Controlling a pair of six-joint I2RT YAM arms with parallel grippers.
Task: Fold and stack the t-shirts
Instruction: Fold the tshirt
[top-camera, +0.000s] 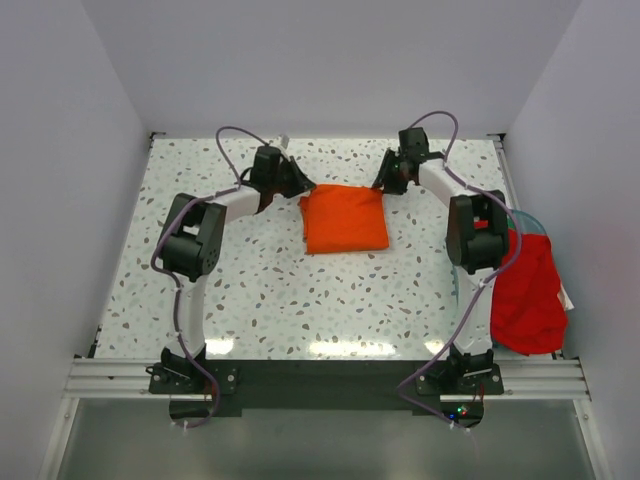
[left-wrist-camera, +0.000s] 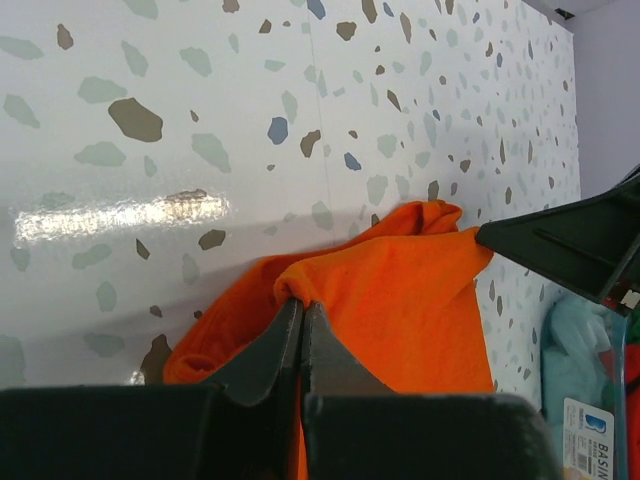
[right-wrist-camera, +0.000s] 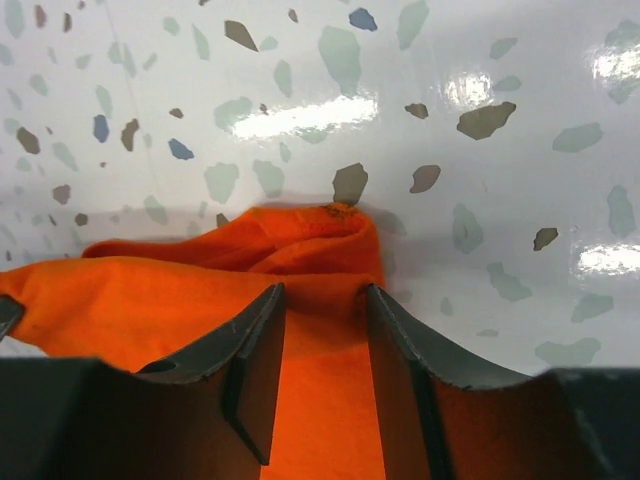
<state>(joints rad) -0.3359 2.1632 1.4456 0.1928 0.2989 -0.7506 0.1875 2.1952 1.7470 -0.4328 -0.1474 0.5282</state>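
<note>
The bright orange t-shirt (top-camera: 345, 218) lies folded into a rough square on the far middle of the table. My left gripper (top-camera: 300, 188) is at its far left corner, shut on a pinched fold of the orange cloth (left-wrist-camera: 400, 290) with the fingertips (left-wrist-camera: 302, 303) together. My right gripper (top-camera: 383, 185) is at the far right corner. It is open (right-wrist-camera: 324, 290), its two fingers straddling the bunched orange hem (right-wrist-camera: 320, 235) with a gap between them. The deeper red t-shirt (top-camera: 528, 295) lies crumpled at the right edge, beside the right arm.
The red shirt rests in a clear teal-rimmed bin (top-camera: 531, 217) at the table's right side, also seen in the left wrist view (left-wrist-camera: 590, 400). White walls close in the speckled table (top-camera: 300, 290) on three sides. A black rail (top-camera: 320, 378) runs along the near edge.
</note>
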